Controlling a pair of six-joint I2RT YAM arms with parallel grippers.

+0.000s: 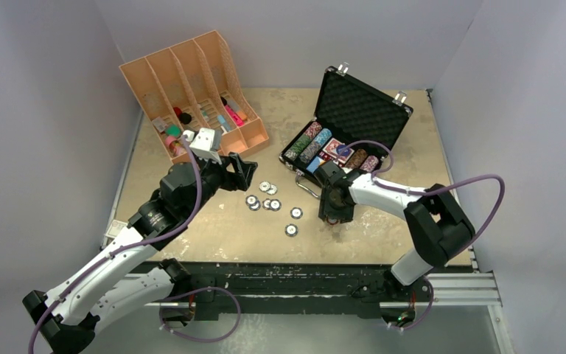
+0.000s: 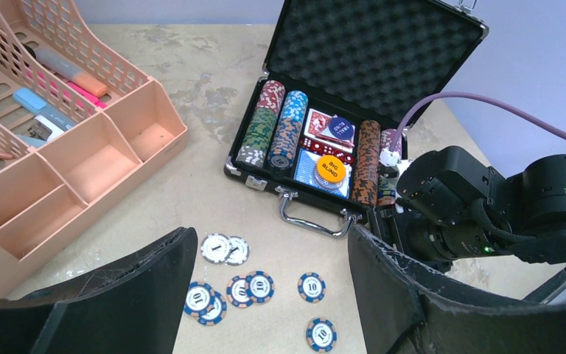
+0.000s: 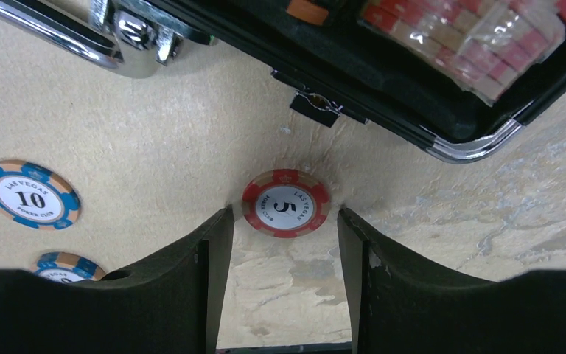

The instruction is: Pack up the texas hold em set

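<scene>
Standing open: the black briefcase (image 1: pixel 361 110) sits at the back right of the table (image 1: pixel 214 236), with its lid tipped back toward the rear wall and its silver handle (image 2: pixel 313 215) facing you.
Edges: pale walls close the table on the left, back and right. The orange organiser (image 2: pixel 96 158) fills the back left corner.
Open room: you have bare tabletop between organiser and briefcase, and a bare strip along the near edge.
Loose chips (image 2: pixel 259 285): nine in all. Eight lie scattered in mid-table, two pale "1" chips and six blue "10" chips. One red "5" chip (image 3: pixel 285 203) lies apart, just in front of the briefcase's front edge.
Inside the briefcase: two chip rows (image 2: pixel 273 125) sit on the left. Two card decks (image 2: pixel 311 124) are in the middle, with a yellow BIG BLIND button (image 2: pixel 330 169) on one. You cannot count the further rows on the right, as your right arm (image 2: pixel 486 199) partly hides them.
Left gripper (image 2: pixel 271 236): fingers spread wide, holding nothing, hovering above the scattered chips.
Right gripper (image 3: pixel 285 221): fingers parted and down at the table, one tip on each side of the red "5" chip. You cannot tell whether they touch it.
</scene>
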